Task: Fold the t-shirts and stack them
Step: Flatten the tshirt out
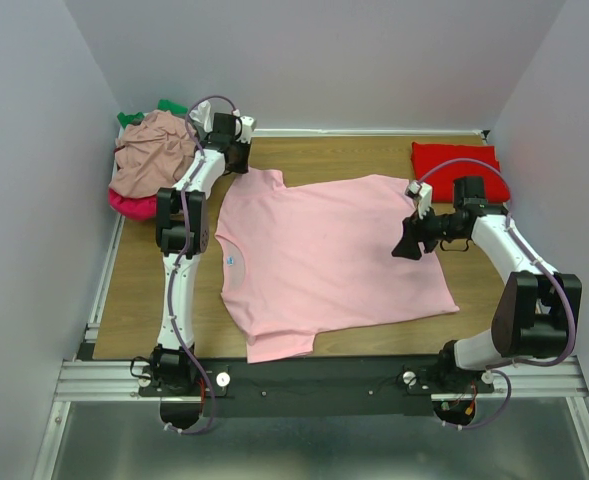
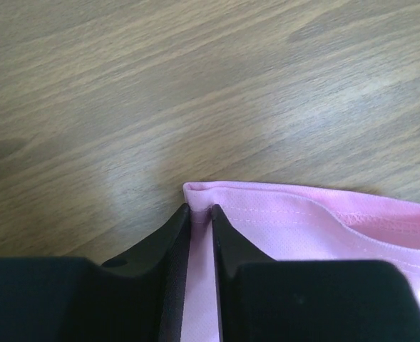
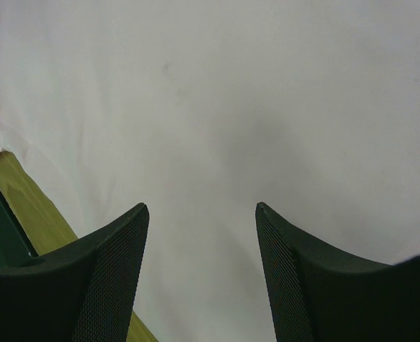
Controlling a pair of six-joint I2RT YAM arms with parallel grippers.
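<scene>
Here, the pink t-shirt (image 1: 324, 250) lay flat mid-frame, collar left, hem right. Over its right side the right gripper (image 1: 406, 243) hung wide open, empty. Farther back, upper left, the left gripper (image 2: 200, 209) stood nearly together, pinching the far sleeve's hem corner.

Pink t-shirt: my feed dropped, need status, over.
Left end effector pinched on pink t-shirt sleeve; right end effector open above it. Shirt flat, unfolded. Red t-shirt, clothes pile off to the sides.

Pink t-shirt (image 1: 334, 250), red t-shirt (image 1: 454, 165) on wooden table (image 1: 344, 155)
</scene>
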